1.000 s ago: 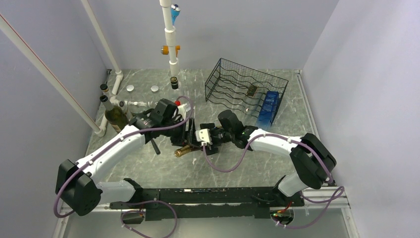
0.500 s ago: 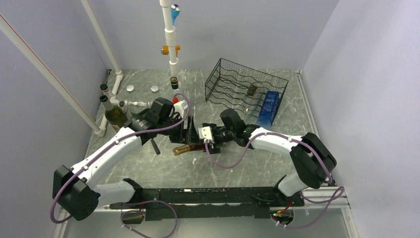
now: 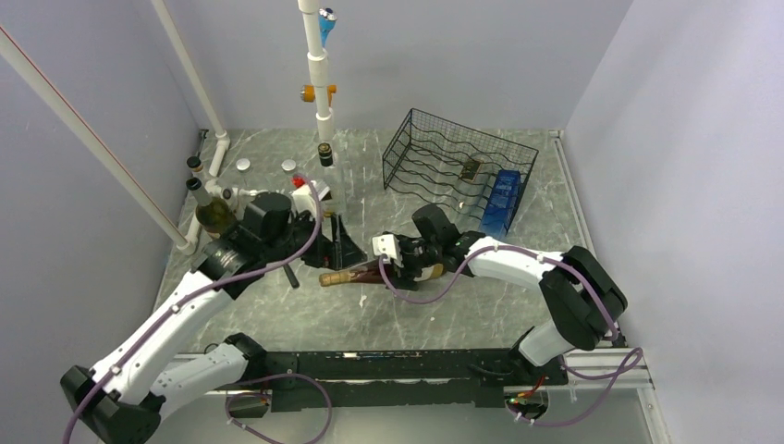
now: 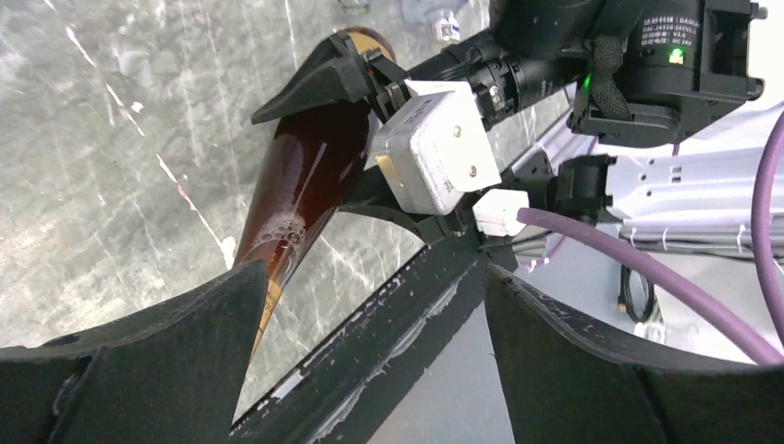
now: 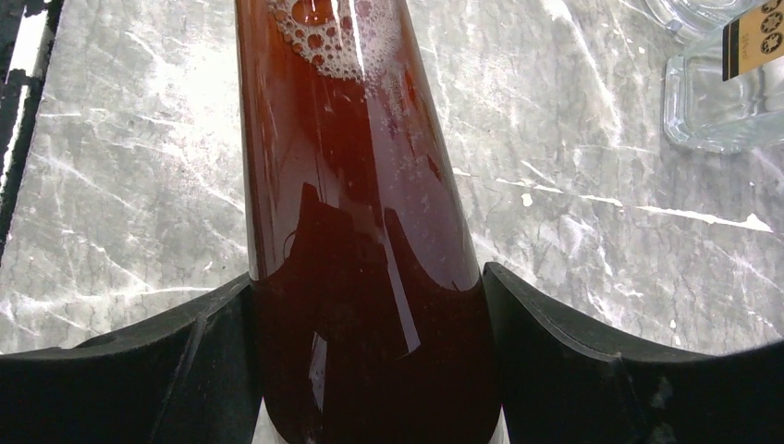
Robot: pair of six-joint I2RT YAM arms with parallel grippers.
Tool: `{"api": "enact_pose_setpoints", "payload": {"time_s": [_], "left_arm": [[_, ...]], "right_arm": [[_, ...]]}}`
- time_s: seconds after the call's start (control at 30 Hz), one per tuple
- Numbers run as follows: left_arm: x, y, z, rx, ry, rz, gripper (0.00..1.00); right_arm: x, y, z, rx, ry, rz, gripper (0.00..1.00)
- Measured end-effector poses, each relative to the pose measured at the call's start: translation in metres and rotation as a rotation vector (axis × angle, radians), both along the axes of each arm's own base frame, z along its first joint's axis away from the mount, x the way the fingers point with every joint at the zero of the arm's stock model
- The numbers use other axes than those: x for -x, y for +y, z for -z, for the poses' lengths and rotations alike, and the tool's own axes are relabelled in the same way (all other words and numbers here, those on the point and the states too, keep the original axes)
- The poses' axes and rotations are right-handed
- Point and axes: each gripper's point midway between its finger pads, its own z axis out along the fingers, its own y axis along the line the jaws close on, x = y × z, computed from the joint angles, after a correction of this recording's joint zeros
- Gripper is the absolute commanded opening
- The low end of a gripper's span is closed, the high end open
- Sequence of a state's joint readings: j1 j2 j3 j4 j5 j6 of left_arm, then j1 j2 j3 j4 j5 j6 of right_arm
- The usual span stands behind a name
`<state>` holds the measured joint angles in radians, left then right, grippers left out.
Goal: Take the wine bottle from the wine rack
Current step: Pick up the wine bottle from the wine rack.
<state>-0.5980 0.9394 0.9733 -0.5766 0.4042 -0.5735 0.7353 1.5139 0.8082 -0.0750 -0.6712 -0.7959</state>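
A brown wine bottle (image 3: pixel 356 274) lies level, neck to the left, low at the marble table's middle; I cannot tell if it rests on it. My right gripper (image 3: pixel 405 267) is shut on its body. In the right wrist view the bottle (image 5: pixel 356 231) fills the gap between both fingers of the gripper (image 5: pixel 368 305). My left gripper (image 3: pixel 338 246) is open and empty, above the bottle's neck. In the left wrist view the gripper (image 4: pixel 370 305) looks at the bottle (image 4: pixel 300 185). The black wire wine rack (image 3: pixel 434 153) stands at the back right, apart from both arms.
A blue box (image 3: pixel 504 199) leans on the rack's right end, and a small labelled item (image 3: pixel 470 168) lies inside it. A green bottle (image 3: pixel 214 215) stands at the left by the white pipe frame (image 3: pixel 319 83). A clear glass bottle (image 3: pixel 331 185) and two caps (image 3: pixel 242 165) are behind.
My left arm has risen higher above the bottle, with its gripper open. The right gripper has carried the bottle slightly left and lower.
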Motion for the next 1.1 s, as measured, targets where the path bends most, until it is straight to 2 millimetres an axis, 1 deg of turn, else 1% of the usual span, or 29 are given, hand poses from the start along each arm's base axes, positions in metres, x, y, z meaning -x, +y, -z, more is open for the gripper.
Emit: {"api": "enact_pose_setpoints", "payload": {"time_s": [0.1, 0.23, 0.37, 0.4, 0.43, 0.53, 0.7, 0.83, 0.93, 1.0, 1.1], "left_arm": [[0.0, 0.009, 0.003, 0.008, -0.029, -0.054, 0.93], [0.0, 0.024, 0.021, 0.003, -0.02, -0.156, 0.94], [0.0, 0.037, 0.045, 0.022, 0.016, -0.27, 0.95], [-0.001, 0.04, 0.048, 0.037, 0.017, -0.3, 0.95], [-0.001, 0.043, 0.049, 0.049, 0.018, -0.325, 0.98], [-0.003, 0.052, 0.047, 0.086, 0.002, -0.397, 0.99], [-0.008, 0.068, 0.032, 0.132, -0.048, -0.501, 1.0], [-0.011, 0.072, 0.035, 0.145, -0.024, -0.556, 0.99], [-0.011, 0.073, 0.052, 0.151, 0.032, -0.59, 1.0], [-0.01, 0.074, 0.068, 0.144, 0.074, -0.613, 0.99], [-0.009, 0.076, 0.078, 0.152, 0.101, -0.637, 1.0]], "right_arm": [[-0.001, -0.001, 0.001, 0.003, 0.005, 0.009, 0.08], [-0.002, 0.0, 0.001, 0.003, 0.009, 0.019, 0.08], [-0.004, 0.001, 0.002, 0.002, 0.012, 0.032, 0.07], [-0.004, 0.001, 0.003, 0.003, 0.014, 0.032, 0.07], [-0.004, 0.001, 0.004, 0.005, 0.017, 0.032, 0.07], [-0.004, 0.001, 0.004, 0.004, 0.024, 0.04, 0.07], [-0.006, 0.003, 0.003, -0.003, 0.038, 0.058, 0.07], [-0.008, 0.004, 0.003, -0.006, 0.048, 0.075, 0.06], [-0.009, 0.005, 0.002, -0.009, 0.057, 0.085, 0.06], [-0.009, 0.005, 0.002, -0.01, 0.065, 0.094, 0.06], [-0.01, 0.005, 0.002, -0.012, 0.074, 0.105, 0.06]]}}
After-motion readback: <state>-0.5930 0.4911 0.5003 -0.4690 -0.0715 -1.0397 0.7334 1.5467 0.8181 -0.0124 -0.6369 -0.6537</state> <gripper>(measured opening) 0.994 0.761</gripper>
